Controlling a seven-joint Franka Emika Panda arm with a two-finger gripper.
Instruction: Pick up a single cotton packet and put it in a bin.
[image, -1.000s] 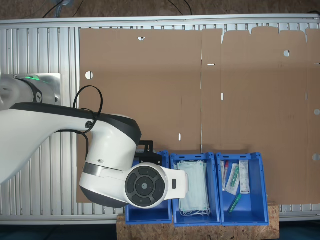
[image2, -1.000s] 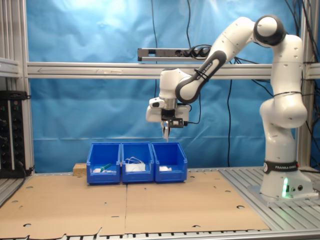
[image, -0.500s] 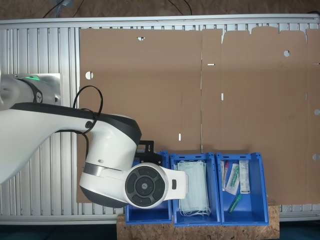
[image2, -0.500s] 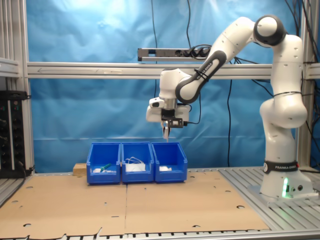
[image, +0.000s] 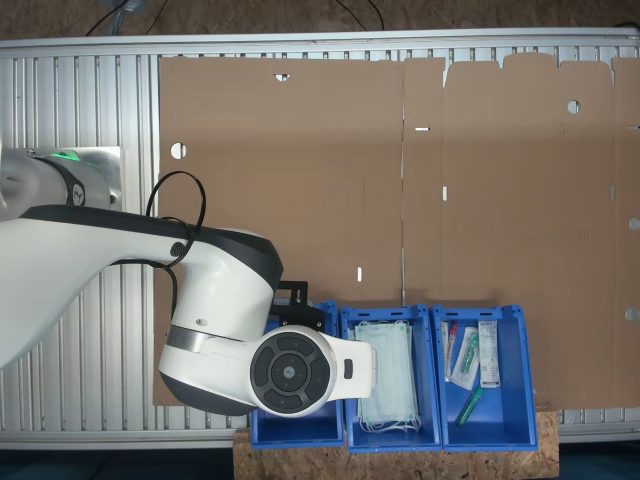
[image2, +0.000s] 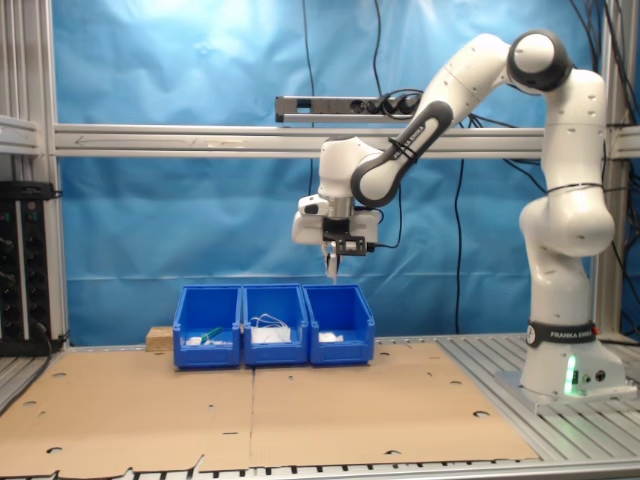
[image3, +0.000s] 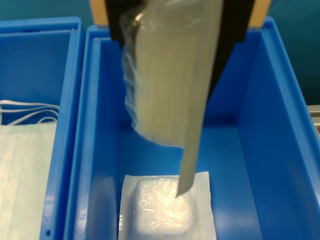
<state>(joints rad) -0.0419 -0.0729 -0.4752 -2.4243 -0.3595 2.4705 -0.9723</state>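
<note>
My gripper (image3: 172, 30) grips a thin cotton packet (image3: 167, 75) of clear, glossy crinkled film. Below it, the blue rectangular bin (image3: 280, 135) is smooth moulded plastic with a slight sheen. On its floor lies a white padded pack (image3: 165, 207) sealed in wrinkled shiny wrap. My white arm casing (image2: 560, 200) is glossy plastic. The brown cardboard sheet (image: 400, 180) is matt. The ribbed metal table (image: 80, 100) looks brushed.
</note>
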